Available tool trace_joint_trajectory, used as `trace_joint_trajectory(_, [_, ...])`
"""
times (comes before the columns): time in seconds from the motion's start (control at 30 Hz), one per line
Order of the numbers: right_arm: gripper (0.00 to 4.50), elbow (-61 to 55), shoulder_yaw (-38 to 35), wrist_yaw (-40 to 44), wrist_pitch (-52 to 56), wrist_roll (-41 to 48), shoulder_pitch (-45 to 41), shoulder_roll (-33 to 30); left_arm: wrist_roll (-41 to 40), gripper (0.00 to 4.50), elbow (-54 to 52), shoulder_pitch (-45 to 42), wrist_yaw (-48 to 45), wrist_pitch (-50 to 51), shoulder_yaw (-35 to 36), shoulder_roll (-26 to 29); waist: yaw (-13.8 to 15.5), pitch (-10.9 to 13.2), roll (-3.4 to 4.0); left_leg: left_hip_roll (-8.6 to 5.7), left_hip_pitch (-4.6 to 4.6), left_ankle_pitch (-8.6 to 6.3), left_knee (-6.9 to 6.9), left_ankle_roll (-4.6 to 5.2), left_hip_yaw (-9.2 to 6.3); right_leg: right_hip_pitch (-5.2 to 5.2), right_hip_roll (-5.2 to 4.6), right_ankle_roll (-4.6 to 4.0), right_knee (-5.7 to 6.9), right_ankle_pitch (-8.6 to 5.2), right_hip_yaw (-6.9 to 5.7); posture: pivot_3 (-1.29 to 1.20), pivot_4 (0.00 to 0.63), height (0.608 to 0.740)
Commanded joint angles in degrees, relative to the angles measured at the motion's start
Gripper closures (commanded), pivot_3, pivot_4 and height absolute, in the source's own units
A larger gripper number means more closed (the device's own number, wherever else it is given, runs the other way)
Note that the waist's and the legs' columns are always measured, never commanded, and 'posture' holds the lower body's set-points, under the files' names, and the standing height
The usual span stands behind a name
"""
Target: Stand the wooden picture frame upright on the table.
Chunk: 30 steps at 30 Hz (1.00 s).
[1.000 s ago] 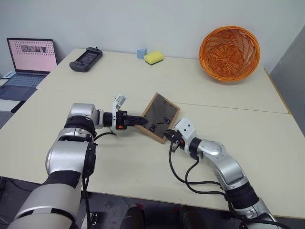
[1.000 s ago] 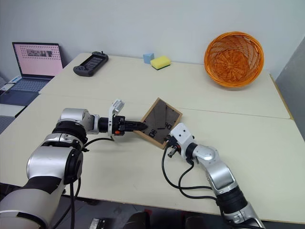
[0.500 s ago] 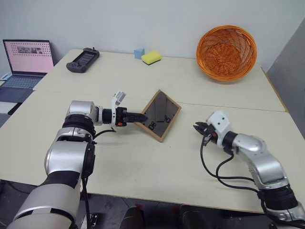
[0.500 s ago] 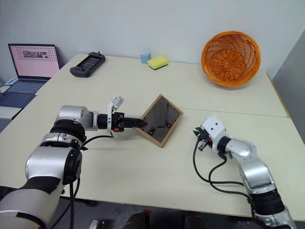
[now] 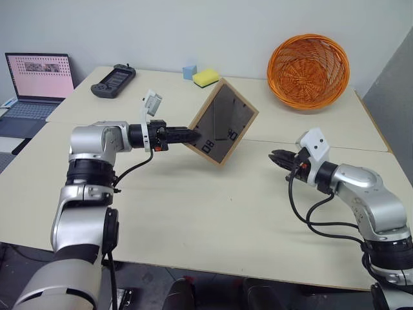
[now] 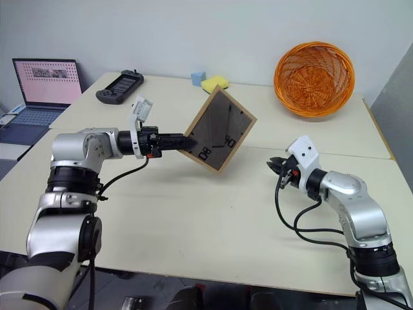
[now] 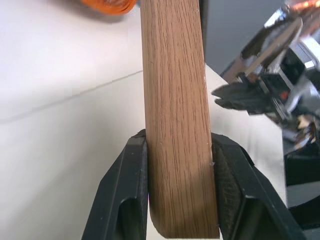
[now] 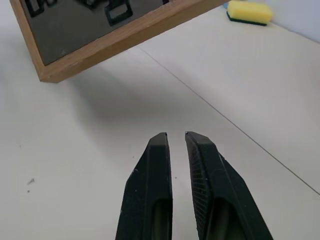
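Frame position: wooden picture frame hanging clear of the desk, tilted corner-down, dark grey back with clips and fold-out stand facing the head camera.
Left gripper: left gripper clamping the frame's wooden edge at one corner, both pads flat against the wood in the left wrist view.
Right gripper: right gripper holding nothing, fingers nearly together with a thin gap, hovering beside the frame and well apart from it, pointing toward it.
Step in hand, judged: lifting the frame up off the desk; standing not yet done.
Stand leg: lying flat against the back, as far as can be told; needing to be swung out before the frame can rest unaided.
Advice, orientation: rolling the wrist so one long edge comes level with the desk, rather than landing on a corner.
Advice, second arm: bringing the free gripper to the back to lift the stand, while keeping the clamp firm on the edge.
Advice, lowering: easing down slowly, touching bottom edge first, then leaning back onto the stand.
Risk: pinching at a single corner, so likely pivoting in the grip if pushed hard.
Surroundings: orange basket, yellow sponge and black controller lying far off at the desk's back, no obstruction.
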Motion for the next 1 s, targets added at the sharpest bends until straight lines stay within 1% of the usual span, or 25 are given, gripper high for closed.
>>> trace_joint_trajectory(0.03, [3.92,-0.88,-4.40,2.07,2.41,5.76,-3.94,-0.90,-3.45,3.17,-10.92,2.06,4.40,-3.83,4.12,0.51,0.05,0.00,0.00,0.00,0.00,0.00,0.03,0.01,0.00,0.00,0.00,0.00,0.00,0.00,0.00,0.00,0.150,0.740])
trace_joint_trajectory(0.13, [3.92,-0.34,-8.20,3.48,6.74,11.90,-7.74,-1.71,-3.47,3.17,-15.92,5.87,7.60,-7.64,4.81,0.69,0.08,0.01,0.02,0.00,0.01,-0.01,0.04,0.01,0.02,0.01,0.00,0.00,0.00,0.00,0.02,0.00,0.150,0.740])
trace_joint_trajectory(0.23, [3.92,0.99,-11.85,4.71,10.24,16.81,-12.17,-3.84,-3.65,3.17,-18.90,8.74,10.57,-9.40,5.81,1.14,0.16,0.03,0.05,-0.01,0.02,-0.01,0.04,0.02,0.02,0.03,0.00,0.00,-0.01,0.00,0.03,0.00,0.150,0.740])
trace_joint_trajectory(0.3, [3.92,1.68,-13.24,4.34,12.34,19.49,-14.92,-4.45,-3.39,3.17,-20.08,10.14,11.77,-11.49,5.86,1.48,0.30,0.03,0.05,-0.01,0.01,-0.01,0.05,0.02,0.01,0.04,0.00,0.00,-0.01,0.00,0.01,0.00,0.150,0.740])
trace_joint_trajectory(0.37, [3.92,2.12,-14.35,2.50,14.82,22.14,-17.80,-3.66,-3.09,3.17,-21.45,11.35,12.43,-13.46,5.29,1.93,0.24,0.03,0.05,-0.01,0.01,-0.02,0.05,0.03,0.01,0.04,0.00,0.00,-0.02,0.00,0.02,0.00,0.150,0.740])
trace_joint_trajectory(0.47, [3.38,2.29,-14.92,-0.43,17.33,24.58,-20.20,-2.20,-3.53,3.17,-22.82,12.22,13.31,-14.39,4.62,2.32,0.27,0.03,0.05,0.00,0.01,-0.02,0.05,0.03,0.02,0.03,0.00,0.00,-0.01,0.00,0.02,0.00,0.150,0.740])
trace_joint_trajectory(0.53, [2.90,2.01,-14.80,-2.07,18.07,26.17,-21.13,-0.62,-4.53,3.17,-23.82,12.19,14.08,-13.83,4.83,1.98,0.30,0.03,0.05,-0.01,0.01,-0.02,0.04,0.03,0.01,0.03,0.00,-0.01,-0.02,0.00,0.01,0.00,0.150,0.740])
trace_joint_trajectory(0.57, [2.56,1.31,-13.70,-3.41,18.02,26.19,-20.95,0.85,-4.92,3.17,-25.11,12.47,14.17,-13.68,4.57,1.84,0.31,0.03,0.05,-0.03,0.01,-0.02,0.05,0.03,0.02,0.04,-0.01,-0.01,-0.02,0.00,0.02,0.00,0.150,0.740])
trace_joint_trajectory(0.63, [2.17,-0.50,-10.50,-4.79,17.32,25.41,-19.67,3.33,-5.46,3.17,-27.11,12.93,13.98,-13.66,3.61,2.00,0.22,0.03,0.06,-0.01,0.01,-0.02,0.05,0.03,0.01,0.04,0.00,0.00,-0.02,0.00,0.02,0.00,0.150,0.740])
trace_joint_trajectory(0.67, [1.86,-0.88,-9.40,-5.25,16.96,24.98,-19.12,4.27,-5.70,3.17,-27.56,12.99,13.94,-13.58,3.31,2.15,0.21,0.03,0.06,-0.01,0.01,-0.02,0.03,0.03,0.02,0.02,0.00,-0.01,0.00,0.00,0.03,0.00,0.150,0.740])
trace_joint_trajectory(0.8, [1.86,-0.49,-6.31,-5.17,15.23,23.67,-18.33,5.81,-7.09,3.17,-28.50,12.69,14.16,-12.53,2.93,2.67,0.27,0.04,0.06,-0.02,0.01,-0.02,0.04,0.03,0.02,0.02,0.00,0.00,0.00,0.00,0.03,0.00,0.150,0.740])
trace_joint_trajectory(1.0, [1.86,1.69,-3.97,-4.38,12.88,22.15,-18.73,6.87,-8.31,3.17,-29.96,12.88,14.52,-12.04,2.09,3.12,0.25,0.04,0.07,-0.01,0.00,-0.02,0.03,0.03,0.01,0.01,0.01,0.00,-0.02,0.00,0.01,0.00,0.150,0.740])
